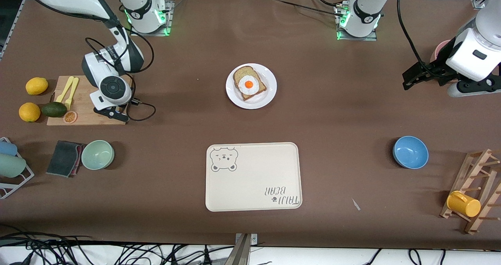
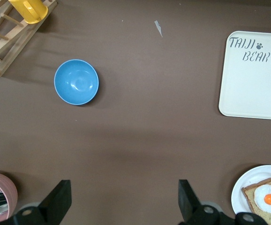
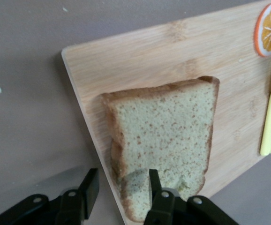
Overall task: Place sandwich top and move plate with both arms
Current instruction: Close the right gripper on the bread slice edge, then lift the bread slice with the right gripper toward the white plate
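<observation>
The sandwich top [image 3: 168, 136], a plain speckled bread slice, lies flat on a wooden cutting board [image 3: 173, 51] at the right arm's end of the table. My right gripper [image 3: 121, 185] is open low over it. One finger [image 3: 154, 180] is over the bread and the other is off the board's edge. In the front view the right gripper [image 1: 113, 114] hides the slice. The white plate [image 1: 270, 96] holds a bread slice with a fried egg [image 1: 249, 85] at mid-table. My left gripper [image 2: 124, 199] is open and empty over bare table near the left arm's end [image 1: 413, 79].
A cream bear tray [image 1: 253, 177] lies nearer the camera than the plate. A blue bowl [image 1: 410, 152], a green bowl [image 1: 98, 154], a dark cloth [image 1: 64, 158] and a wooden rack with a yellow mug [image 1: 464, 203] stand around. Forks [image 1: 68, 91] and an orange slice [image 1: 70, 117] lie on the board, with lemons beside it.
</observation>
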